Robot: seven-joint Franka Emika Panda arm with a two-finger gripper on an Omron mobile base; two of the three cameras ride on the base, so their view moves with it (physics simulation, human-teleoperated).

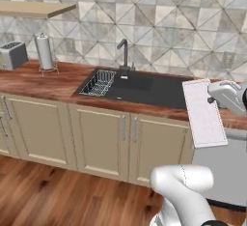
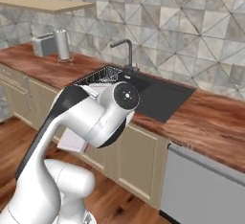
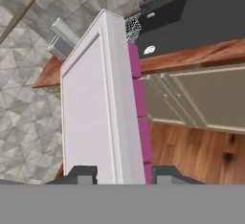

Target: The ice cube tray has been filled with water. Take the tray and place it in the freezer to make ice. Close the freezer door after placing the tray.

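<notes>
The ice cube tray (image 3: 98, 103) is a pale flat slab with a magenta underside edge, and it runs lengthwise away from the hand in the hand view. My gripper (image 3: 122, 175) is shut on its near end, one dark fingertip (image 3: 81, 174) on each side. From the left base view the tray (image 1: 205, 114) hangs in the air, tilted, in front of the counter edge just right of the sink, with the hand at its upper right edge. In the right base view a corner of the tray (image 2: 72, 142) shows behind the arm. The freezer and the freezer door are out of view.
A wooden counter (image 1: 53, 82) carries a black sink (image 1: 144, 87) with a faucet (image 1: 124, 53) and a wire rack (image 1: 99, 82). A paper towel roll (image 1: 44, 51) and a toaster (image 1: 12, 55) stand at the left. A grey dishwasher front (image 1: 226, 167) sits below the tray.
</notes>
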